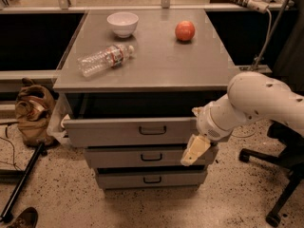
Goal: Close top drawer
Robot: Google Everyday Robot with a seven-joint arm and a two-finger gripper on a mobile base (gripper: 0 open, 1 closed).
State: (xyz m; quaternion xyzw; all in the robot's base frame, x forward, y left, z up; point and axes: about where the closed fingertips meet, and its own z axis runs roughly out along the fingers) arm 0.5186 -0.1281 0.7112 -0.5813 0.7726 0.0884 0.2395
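Currently the top drawer (pixel 109 131) stands pulled out beneath the desk (pixel 156 65). The gripper (pixel 194 151), fingers spread apart and empty, hangs low by its right end. It should lift to the drawer front and push squarely nearer the black handle (pixel 152 130), avoiding skew.

- Top drawer (pixel 109 132): wide, shallow, grey metal, flat front, small black loop handle (pixel 152 130) at centre.
- Uppermost of three, directly beneath the cabinet top (pixel 152 65).
- Partly open, level, front standing forward of the cabinet top's front edge.
- Gripper (pixel 194 151): cream-coloured, below the cabinet top's right front corner, by the drawer front's right end.
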